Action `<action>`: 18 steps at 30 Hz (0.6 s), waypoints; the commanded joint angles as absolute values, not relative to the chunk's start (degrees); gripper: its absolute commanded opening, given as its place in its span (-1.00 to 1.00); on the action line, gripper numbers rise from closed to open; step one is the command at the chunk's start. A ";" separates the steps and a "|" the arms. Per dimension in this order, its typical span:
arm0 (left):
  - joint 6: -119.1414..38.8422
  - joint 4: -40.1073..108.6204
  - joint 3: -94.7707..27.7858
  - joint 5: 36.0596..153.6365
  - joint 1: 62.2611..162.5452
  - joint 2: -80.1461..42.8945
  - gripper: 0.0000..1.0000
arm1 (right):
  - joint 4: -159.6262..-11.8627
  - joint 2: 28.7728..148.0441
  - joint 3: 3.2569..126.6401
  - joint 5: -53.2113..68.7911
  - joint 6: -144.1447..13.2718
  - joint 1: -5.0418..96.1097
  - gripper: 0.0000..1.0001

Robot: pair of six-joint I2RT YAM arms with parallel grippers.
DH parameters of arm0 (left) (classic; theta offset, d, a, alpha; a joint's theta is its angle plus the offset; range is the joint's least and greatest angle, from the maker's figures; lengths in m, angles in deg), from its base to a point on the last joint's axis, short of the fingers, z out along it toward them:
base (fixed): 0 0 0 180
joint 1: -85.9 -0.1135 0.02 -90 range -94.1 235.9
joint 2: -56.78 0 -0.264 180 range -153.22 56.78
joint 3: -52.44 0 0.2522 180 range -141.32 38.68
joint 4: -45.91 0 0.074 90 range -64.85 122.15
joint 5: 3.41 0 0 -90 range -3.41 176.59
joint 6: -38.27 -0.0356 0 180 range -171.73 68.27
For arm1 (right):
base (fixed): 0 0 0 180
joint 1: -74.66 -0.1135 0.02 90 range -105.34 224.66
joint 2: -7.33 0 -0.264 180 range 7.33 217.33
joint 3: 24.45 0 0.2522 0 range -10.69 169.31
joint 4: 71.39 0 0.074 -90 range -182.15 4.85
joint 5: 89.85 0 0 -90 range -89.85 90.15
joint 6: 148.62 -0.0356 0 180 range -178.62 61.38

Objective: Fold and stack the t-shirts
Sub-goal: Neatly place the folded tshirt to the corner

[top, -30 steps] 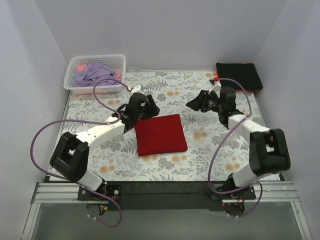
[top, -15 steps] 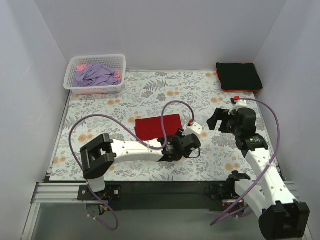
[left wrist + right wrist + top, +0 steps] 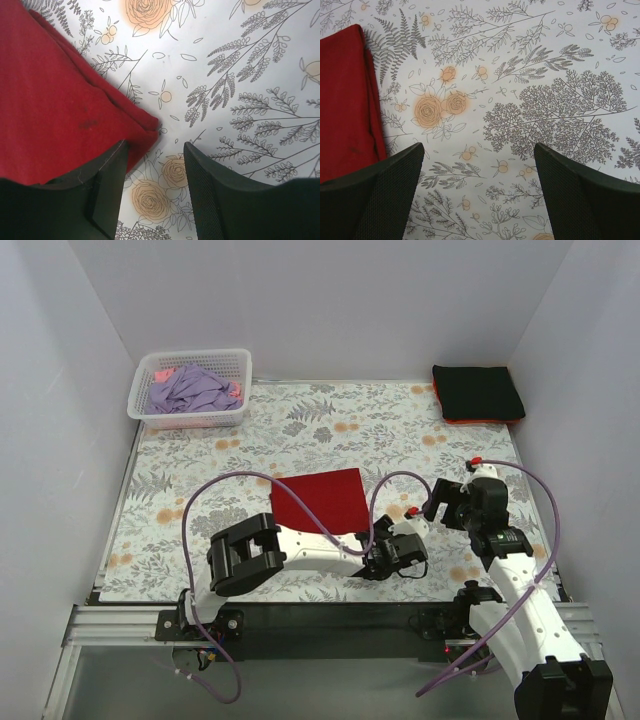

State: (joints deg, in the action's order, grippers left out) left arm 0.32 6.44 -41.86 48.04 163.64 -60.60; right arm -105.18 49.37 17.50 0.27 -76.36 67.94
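Now the left fingers [image 3: 107,185] are standing about half apart and are straddling the near right corner of the folded deep-red t-shirt [image 3: 50,100]. One finger is hanging over the red edge and the other over the bare floral cloth [image 3: 240,75], and nothing is being clamped between them. Whether they are touching the fabric, I cannot tell. The right fingers [image 3: 385,190] are spread wide and are holding nothing. They are hovering over the cloth, with the same shirt's edge showing at their 9 o'clock.

Seen from the top, the red shirt is lying as a flat square near the middle of the tabletop. The left fingers are at its 5 o'clock corner and the right fingers are near its 3 o'clock side. The black t-shirt [image 3: 478,392] is lying folded at the 1 o'clock corner of the tabletop, with an orange-red tee [image 3: 482,421] peeking out beneath it. The basket [image 3: 190,418] holding the lavender tees [image 3: 190,390] is standing at the 11 o'clock corner.

I am judging that the folding of the red shirt is finished and that the step in hand is picking it up for the stack. The next move is asking the left fingers to go down and close on all layers of that corner, not only the top one. The right fingers should be taking the 3 o'clock edge, so that the fold is not opening during the carry toward 1 o'clock.
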 commanded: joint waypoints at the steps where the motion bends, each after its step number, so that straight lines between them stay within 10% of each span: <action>1: -2.16 6.75 -43.77 43.35 163.25 -61.34 -0.06 | -105.19 48.90 16.83 4.45 -76.99 67.37 0.93; 11: -3.92 9.83 -42.71 42.56 163.25 -64.07 -0.17 | -101.94 49.43 15.24 7.62 -76.82 67.28 0.93; 18: -2.95 10.44 -41.57 40.10 163.25 -64.69 -0.74 | -97.55 47.41 12.26 8.14 -77.95 67.28 0.97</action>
